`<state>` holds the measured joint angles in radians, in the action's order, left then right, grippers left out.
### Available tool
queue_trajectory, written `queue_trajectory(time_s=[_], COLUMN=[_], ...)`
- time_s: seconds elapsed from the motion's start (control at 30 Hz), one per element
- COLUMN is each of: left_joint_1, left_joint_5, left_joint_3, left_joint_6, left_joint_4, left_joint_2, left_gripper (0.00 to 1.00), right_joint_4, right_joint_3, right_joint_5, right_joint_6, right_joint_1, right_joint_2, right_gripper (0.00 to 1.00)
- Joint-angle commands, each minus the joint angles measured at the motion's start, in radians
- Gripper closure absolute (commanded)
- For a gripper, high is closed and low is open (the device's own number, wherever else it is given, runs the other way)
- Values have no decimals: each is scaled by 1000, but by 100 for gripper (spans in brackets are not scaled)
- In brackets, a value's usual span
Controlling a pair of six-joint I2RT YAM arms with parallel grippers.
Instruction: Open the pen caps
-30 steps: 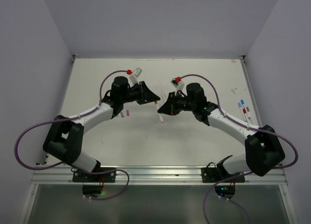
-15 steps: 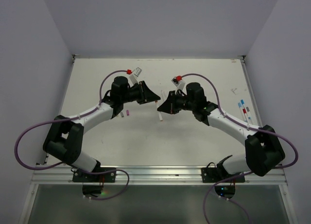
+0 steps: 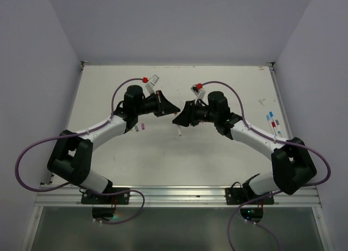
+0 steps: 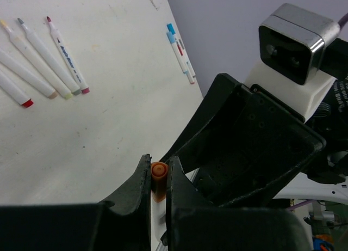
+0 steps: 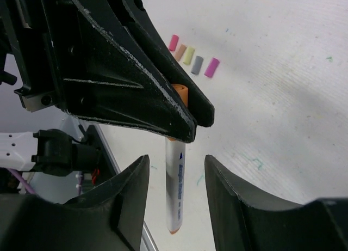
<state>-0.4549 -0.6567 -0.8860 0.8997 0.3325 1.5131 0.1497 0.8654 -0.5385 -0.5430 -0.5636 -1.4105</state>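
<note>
Left gripper (image 4: 159, 165) just clamped shut on orange cap (image 4: 158, 173). Right gripper (image 5: 176, 164) just released, jaws half apart, empty. Pen (image 5: 175, 202) hangs mid-frame by its cap, not uncapped yet; barrel needs regripping to pull.

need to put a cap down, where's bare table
Bare: the table between the arm bases, and the far strip by the back edge. Crowded: mid-table, where left gripper and right gripper meet at the pen; caps by the left arm; pens along the right edge.
</note>
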Motion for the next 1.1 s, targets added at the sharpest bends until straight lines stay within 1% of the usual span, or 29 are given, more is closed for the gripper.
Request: queue_trajectory(time_s=[0.0, 0.03, 0.07, 0.1, 0.13, 0.17, 0.27, 0.3, 0.33, 0.37, 0.4, 0.43, 0.5, 0.53, 0.57, 0.67, 0.77, 0.83, 0.87, 0.9, 1.03, 1.07], left_joint_1=[-5, -4, -5, -4, -5, -5, -5, -5, -5, -5, -5, -5, -4, -4, -4, -4, -2, -2, -2, -2, -2, -4], left_joint_5=[-64, -69, -73, -81, -84, -78, 37, 89, 186, 234, 320, 347, 379, 384, 381, 375, 364, 387, 393, 434, 514, 560], left_joint_3=[-2, -2, -1, 2, 2, 1, -68, -114, -135, -154, -181, -192, -212, -218, -222, -222, -194, -174, -174, -171, -123, -116], left_joint_6=[53, 64, 74, 91, 94, 90, -23, -91, -116, -134, -165, -169, -173, -168, -163, -151, -168, -205, -238, -246, -280, -288], left_joint_4=[79, 100, 111, 120, 134, 123, -112, -184, -310, -369, -406, -452, -469, -472, -471, -466, -446, -466, -481, -524, -536, -547], left_joint_2=[-37, -40, -42, -42, -44, -48, -50, -50, -48, -47, -44, -41, -28, -8, 2, 36, 44, 54, 65, 81, 104, 111], left_gripper=[100, 100, 100, 100, 100, 100, 100, 100, 100, 100, 100, 100, 100, 100, 100, 100, 100, 100, 100, 100, 100, 100], right_joint_4=[166, 194, 211, 237, 252, 261, 225, 126, 67, 21, -54, -88, -180, -194, -209, -246, -259, -330, -402, -415, -453, -469], right_joint_3=[27, 17, 17, 18, 23, 21, 18, 26, 49, 56, 63, 76, 87, 89, 90, 81, 70, 116, 141, 161, 190, 199], right_joint_5=[-104, -109, -112, -129, -132, -124, -40, 0, 112, 162, 228, 352, 509, 570, 703, 865, 900, 884, 856, 851, 810, 784], right_joint_6=[-52, -67, -78, -93, -107, -116, -101, -34, 4, 43, 104, 133, 214, 236, 256, 302, 302, 296, 282, 279, 267, 270], right_joint_1=[1, 1, 1, 1, 1, -1, -8, -16, -44, -59, -74, -109, -148, -186, -203, -240, -228, -168, -139, -83, 45, 88], right_joint_2=[-41, -48, -67, -77, -85, -90, -73, -49, -39, -32, -24, -15, -10, -8, -7, 2, 18, -5, -48, -62, -120, -157], right_gripper=[52, 54, 62, 72, 91, 100, 100, 100, 100, 100, 100, 100, 100, 100, 100, 100, 100, 100, 100, 100, 100, 100])
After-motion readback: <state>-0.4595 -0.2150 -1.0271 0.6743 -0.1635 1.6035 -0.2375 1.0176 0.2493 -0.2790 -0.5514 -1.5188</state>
